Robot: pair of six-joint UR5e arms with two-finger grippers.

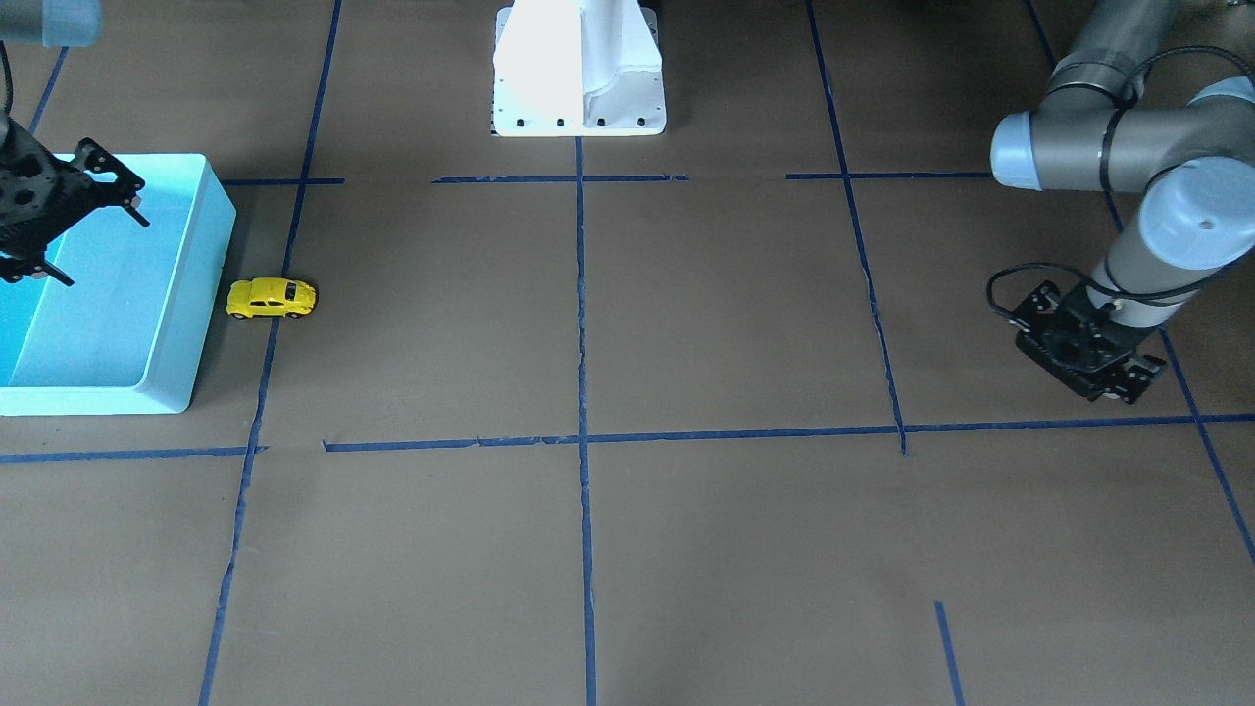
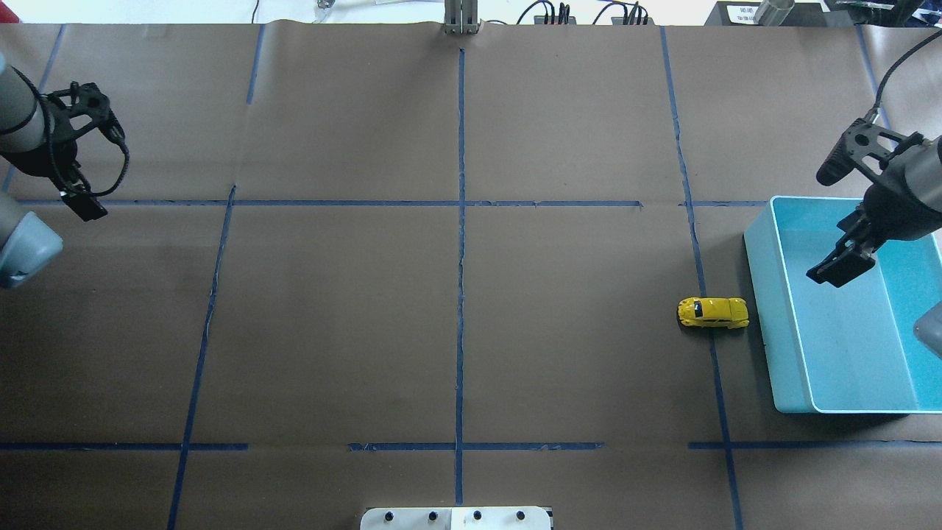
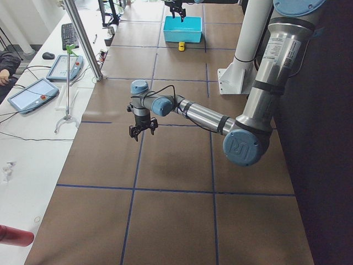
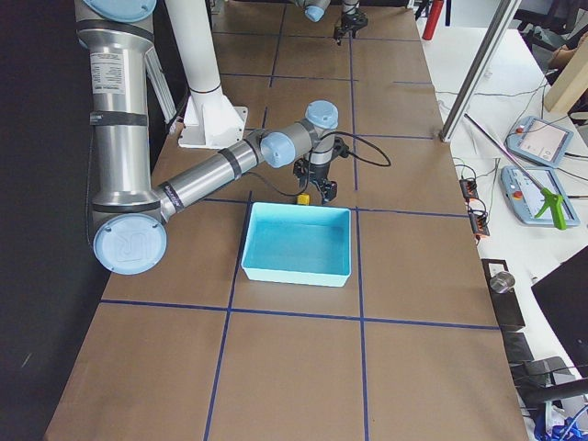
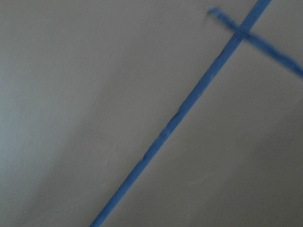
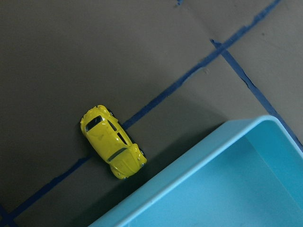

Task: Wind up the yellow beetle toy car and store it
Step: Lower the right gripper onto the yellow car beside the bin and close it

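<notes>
The yellow beetle toy car (image 1: 272,297) stands on its wheels on the brown table, just beside the outer wall of the light blue bin (image 1: 196,314). It also shows in the overhead view (image 2: 712,312) and in the right wrist view (image 6: 112,142), a small gap from the bin (image 6: 213,189). My right gripper (image 1: 106,253) hangs open and empty above the bin (image 2: 765,324), apart from the car. My left gripper (image 2: 77,103) is open and empty above bare table at the far other end, also in the exterior left view (image 3: 142,131).
The white robot base (image 1: 578,69) stands at the table's middle edge. Blue tape lines (image 2: 460,243) divide the brown table into squares. Operator tablets (image 3: 33,91) and a metal post lie on a side bench beyond the table.
</notes>
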